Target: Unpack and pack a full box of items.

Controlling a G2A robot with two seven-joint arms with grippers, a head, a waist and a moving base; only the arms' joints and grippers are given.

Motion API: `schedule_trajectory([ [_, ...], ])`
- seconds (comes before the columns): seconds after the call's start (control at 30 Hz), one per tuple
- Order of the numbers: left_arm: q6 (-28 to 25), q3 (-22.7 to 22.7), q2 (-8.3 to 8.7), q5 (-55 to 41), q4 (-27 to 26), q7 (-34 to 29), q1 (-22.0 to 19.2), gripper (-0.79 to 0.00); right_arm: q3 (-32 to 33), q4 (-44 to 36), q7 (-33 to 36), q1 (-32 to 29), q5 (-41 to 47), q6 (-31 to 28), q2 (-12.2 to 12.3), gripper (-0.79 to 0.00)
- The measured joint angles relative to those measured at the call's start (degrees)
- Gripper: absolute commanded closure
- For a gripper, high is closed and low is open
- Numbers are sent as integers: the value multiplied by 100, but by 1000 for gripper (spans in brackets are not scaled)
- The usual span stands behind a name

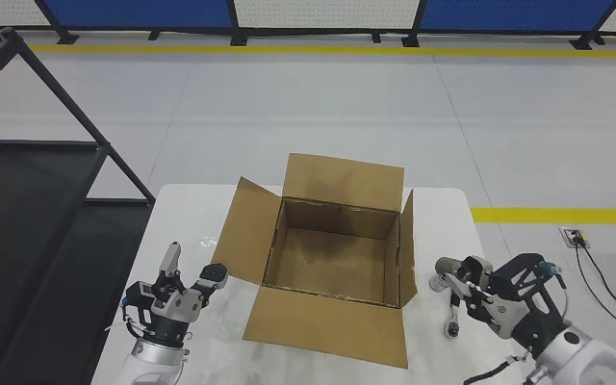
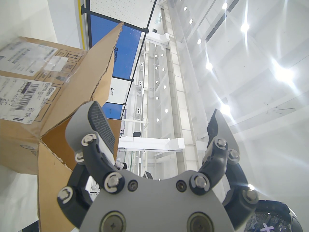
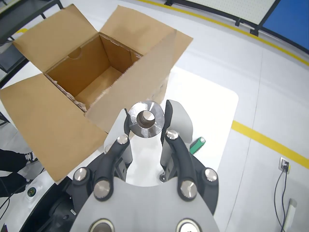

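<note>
I'm working in a factory-style test hall: blue and white partitions (image 1: 135, 12) behind the table (image 1: 188, 217), yellow floor lines (image 1: 544, 215) and a black rack (image 1: 38, 250) beside it, high ceiling lights (image 2: 244, 27) above.

the scene is lit brightly and evenly from above. in the left wrist view, rows of ceiling lamps (image 2: 244, 27) are seen, and star-shaped glare is spread around them. only soft shade is held inside the box (image 1: 332, 260). the white table (image 1: 192, 221) is rendered very bright. a sheen is thrown off the ring (image 3: 146, 119). the yellow line (image 3: 205, 17) is bent by lens distortion.
</note>
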Motion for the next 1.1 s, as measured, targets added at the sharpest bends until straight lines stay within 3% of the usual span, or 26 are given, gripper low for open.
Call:
schedule_trajectory([
  [0.3,0,0,0,0,0,0,0,-785,-957,0,339,920,-359,-14,56,0],
  [0.83,0,0,0,0,0,0,0,-785,-1058,28,236,942,-381,40,53,0],
  [1.1,0,0,0,0,0,0,0,-785,-2158,271,344,1867,-548,359,13,0],
])
